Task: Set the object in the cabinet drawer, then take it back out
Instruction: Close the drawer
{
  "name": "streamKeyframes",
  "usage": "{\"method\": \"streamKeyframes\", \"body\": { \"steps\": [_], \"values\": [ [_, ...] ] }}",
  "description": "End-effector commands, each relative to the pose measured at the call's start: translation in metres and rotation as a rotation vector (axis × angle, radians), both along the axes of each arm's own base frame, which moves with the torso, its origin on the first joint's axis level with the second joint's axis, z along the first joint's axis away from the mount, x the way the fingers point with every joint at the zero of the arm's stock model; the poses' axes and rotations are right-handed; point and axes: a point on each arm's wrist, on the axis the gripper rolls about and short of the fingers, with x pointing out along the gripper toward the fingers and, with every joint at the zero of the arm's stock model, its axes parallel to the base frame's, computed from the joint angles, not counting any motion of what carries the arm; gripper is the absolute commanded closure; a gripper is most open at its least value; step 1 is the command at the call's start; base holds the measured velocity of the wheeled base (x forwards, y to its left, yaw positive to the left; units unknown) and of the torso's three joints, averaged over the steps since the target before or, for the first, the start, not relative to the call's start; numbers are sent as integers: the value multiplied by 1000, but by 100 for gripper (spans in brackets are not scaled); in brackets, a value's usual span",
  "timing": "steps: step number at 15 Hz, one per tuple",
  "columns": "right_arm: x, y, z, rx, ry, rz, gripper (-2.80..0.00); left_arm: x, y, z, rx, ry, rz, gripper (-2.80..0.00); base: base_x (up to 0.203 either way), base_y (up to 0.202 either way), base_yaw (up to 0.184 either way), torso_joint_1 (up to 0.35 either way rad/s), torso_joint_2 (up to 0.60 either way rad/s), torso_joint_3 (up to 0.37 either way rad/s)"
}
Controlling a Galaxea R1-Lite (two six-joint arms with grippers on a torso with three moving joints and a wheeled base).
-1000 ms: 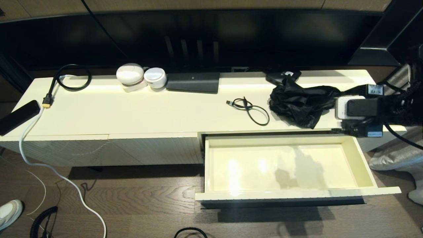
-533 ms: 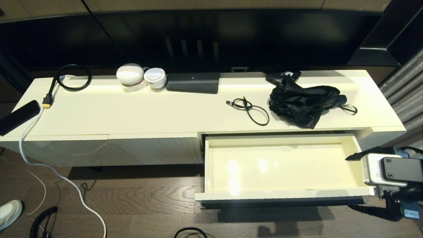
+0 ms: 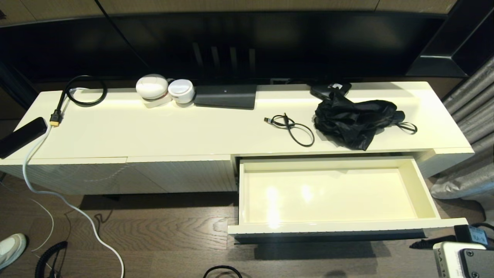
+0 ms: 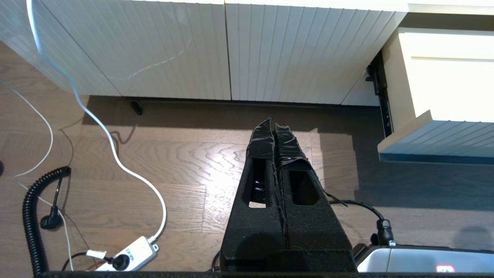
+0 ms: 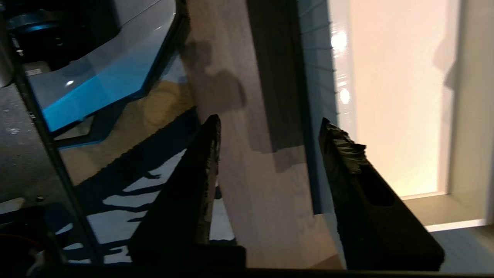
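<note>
Withdrawing from the cabinet, the right tool (image 5: 266,127) had drawn back over one second from beside the crumpled black fabric bundle with a looped cord (image 3: 355,119) on the cream-white tabletop (image 3: 154,131) to a position at about the same height in front of the cabinet, so that the head view showed only the white and black wrist housing at its lower right corner. The right wrist view showed the two black padded fingers (image 5: 347,154) of that tool spread apart with nothing between them, hanging over the brown wood floor (image 3: 154,235) just beside the ribbed front of the wide, shallow cream-white cabinet drawer (image 3: 420,193). The drawer stood pulled fully out and its plain cream interior held nothing. The black bundle, judged to be the object of the task, lay on the tabletop directly behind the drawer opening, in the same place and shape as one second earlier. A small coiled black cable (image 3: 293,127) lay just beside it. The left tool (image 4: 273,125) hung parked above the floor in front of the closed ribbed cream panels (image 4: 227,50), its fingers pressed together and empty. Judged from this layout, the object was out of the drawer, and the retreat suggested the retrieval was complete.
</note>
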Motion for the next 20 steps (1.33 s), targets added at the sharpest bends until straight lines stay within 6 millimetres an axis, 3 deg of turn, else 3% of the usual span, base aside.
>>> {"method": "streamKeyframes", "body": {
  "steps": [1,4,9,20],
  "values": [
    [-8,-2,-16,-12,62,-5,0,0,0,0,-1,0,0,0,0,0,0,0,0,0],
    [-15,-6,-42,-30,132,-21,0,0,0,0,-1,0,2,0,0,0,0,0,0,0],
    [12,2,-82,-23,163,-53,0,0,0,0,-1,0,2,0,0,0,0,0,0,0],
    [69,17,-117,-59,86,-109,0,0,0,0,-1,0,1,0,0,0,0,0,0,0]
  ]
}}
